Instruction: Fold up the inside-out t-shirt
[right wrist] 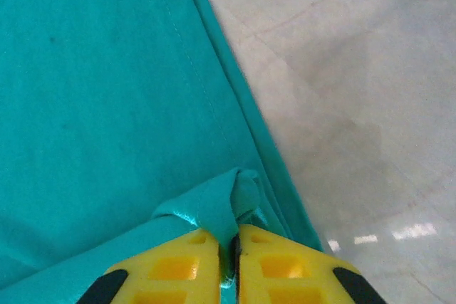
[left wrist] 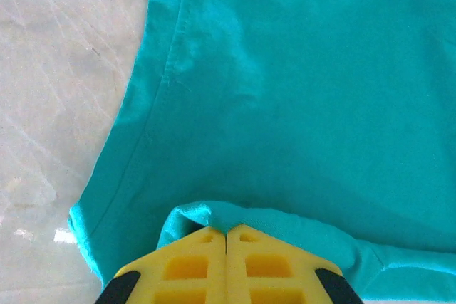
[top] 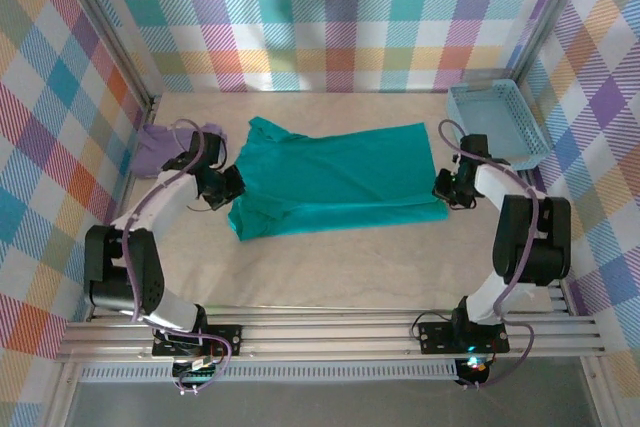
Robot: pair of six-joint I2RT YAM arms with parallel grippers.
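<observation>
Left fingers (left wrist: pixel 187 267) and right fingers (right wrist: pixel 279 267) clench opposite ends of the teal t-shirt (top: pixel 340 172), seemingly folded once; more folds remain.

**Readable markings: none**

No text, label, brand, number or sign can be read. The t-shirt (top: pixel 335 179) is plain teal cloth with bare seams. The blue basket (top: pixel 497 124) and the checked walls (top: pixel 330 7) carry no legible marks.
</observation>
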